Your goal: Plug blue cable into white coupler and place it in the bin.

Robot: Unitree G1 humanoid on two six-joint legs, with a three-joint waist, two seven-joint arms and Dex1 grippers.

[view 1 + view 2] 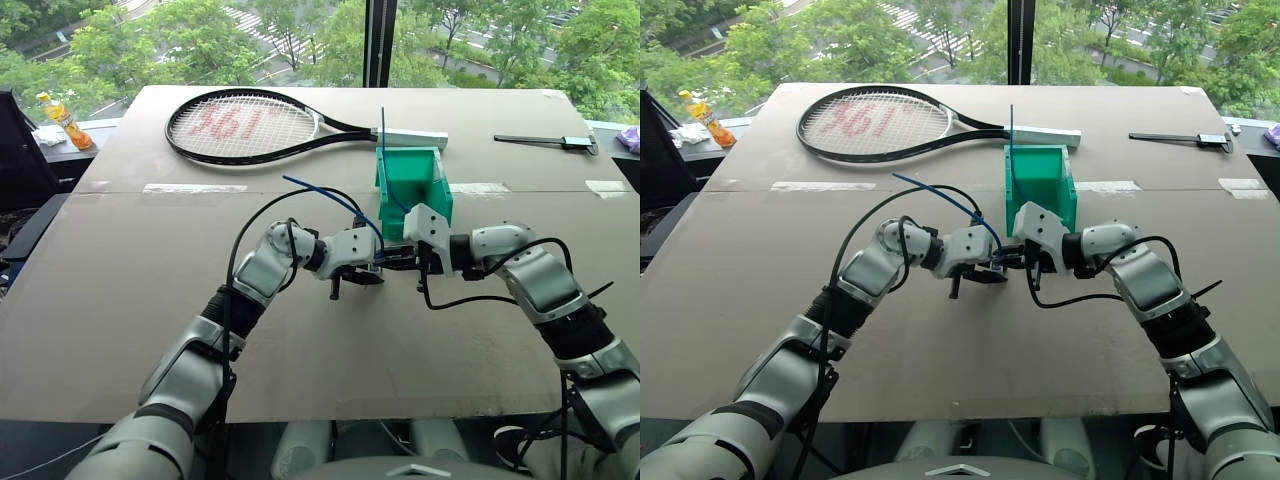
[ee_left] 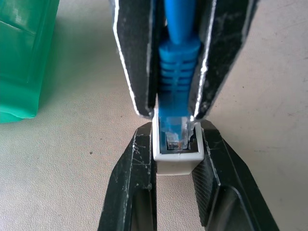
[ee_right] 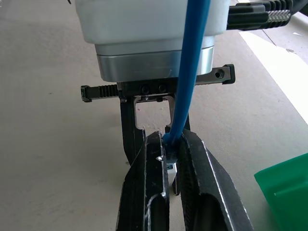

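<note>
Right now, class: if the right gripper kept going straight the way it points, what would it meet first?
Probably the left gripper, facing it just ahead. The right gripper is shut on the blue cable plug, already entering the white coupler, which the left holds. Depth beyond that is unclear.

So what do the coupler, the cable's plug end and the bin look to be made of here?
White coupler: looks like matte, opaque moulded plastic with crisp square edges. Blue cable: a ribbed boot that looks rubbery, ending in a clear, glossy hard plug. Bin: teal, probably plastic; slightly translucent and shiny in the left wrist view.
</note>
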